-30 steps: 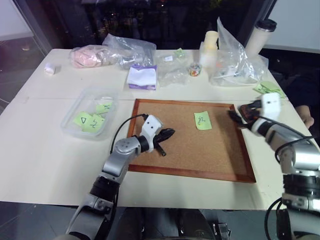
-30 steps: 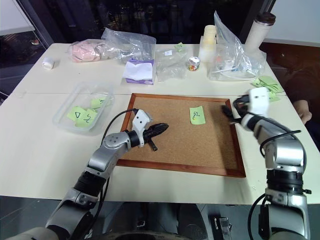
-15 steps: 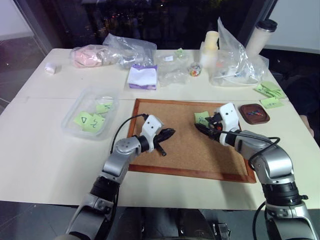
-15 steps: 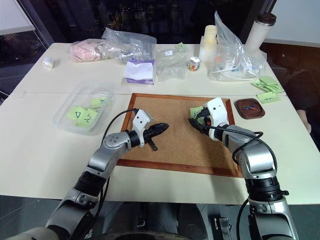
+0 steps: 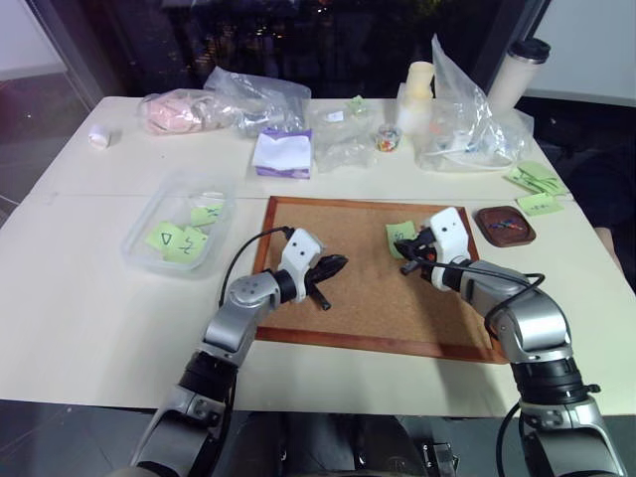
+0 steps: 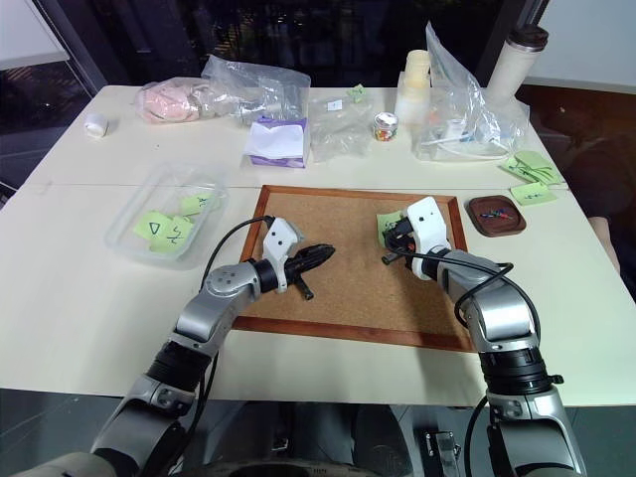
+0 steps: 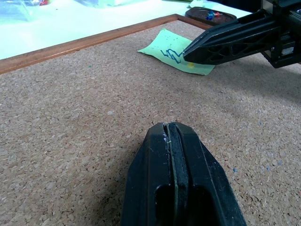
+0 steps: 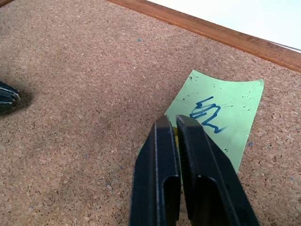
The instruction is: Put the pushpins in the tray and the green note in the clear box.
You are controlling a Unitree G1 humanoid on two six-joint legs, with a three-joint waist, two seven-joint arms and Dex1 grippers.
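Table [image 5: 89, 298]: a pale surface on which everything is set, with clear plastic bags [image 5: 258, 99] along its far side.
Corkboard [image 5: 378, 298]: a wood-framed board laid flat in the middle of the table; both grippers are seen over it.
Clear box [image 5: 149, 214]: placed on the table just to the left of the corkboard; several green notes are held inside, one marked with a triangle.
Tray [image 5: 505, 225]: set just past the corkboard's right edge; small coloured pushpins [image 5: 504, 224] are seen lying in it.
Green note [image 8: 221, 113]: laid on the corkboard near its far right part, its blue scribble facing up; a yellow spot is glimpsed at the near edge, under the right fingertips.
Loose green notes [image 5: 534, 179]: left on the table beyond the tray.
Right gripper [image 8: 171, 123]: fingers brought almost together, tips pressed at the near edge of the green note; what is pinched cannot be told.
Left gripper [image 7: 169, 132]: fingers fully closed, nothing held, kept low over the corkboard's left part, well apart from the green note.
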